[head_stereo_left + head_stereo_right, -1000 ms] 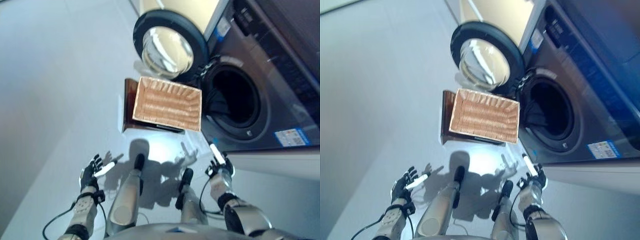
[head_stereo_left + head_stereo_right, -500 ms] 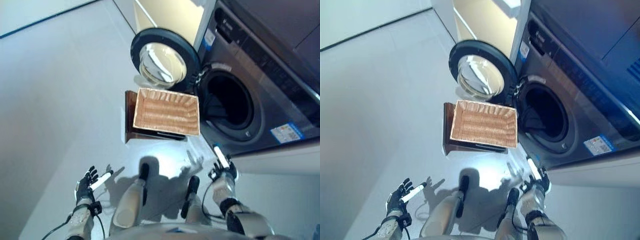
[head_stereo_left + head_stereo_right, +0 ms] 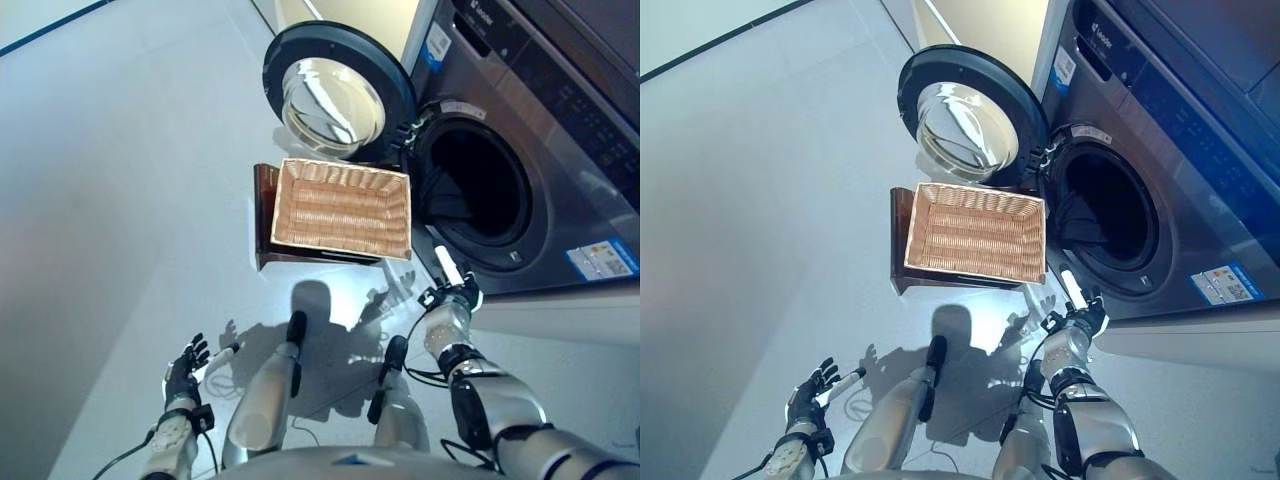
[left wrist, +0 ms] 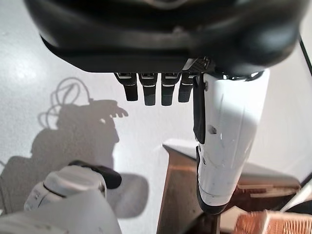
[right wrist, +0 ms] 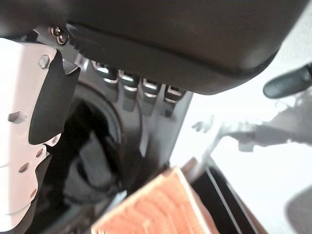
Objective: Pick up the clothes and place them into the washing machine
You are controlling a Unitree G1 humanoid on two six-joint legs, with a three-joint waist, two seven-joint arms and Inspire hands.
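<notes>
Left eye view, reading left to right: the left hand [image 3: 183, 365] hangs low over the floor [image 3: 120, 200], fingers relaxed and holding nothing. At centre, the wicker basket [image 3: 343, 208] on its dark stand [image 3: 264, 215] shows no clothes inside. The right hand [image 3: 450, 296], likewise released and empty, is near the washing machine [image 3: 540, 150], whose door [image 3: 335, 92] stands open. Dark clothes [image 3: 1078, 218] already lie in the drum; judged from this, loading appears complete, with only the door left open.

Stickers on the washing machine [image 3: 1160, 160]; none legible.
</notes>
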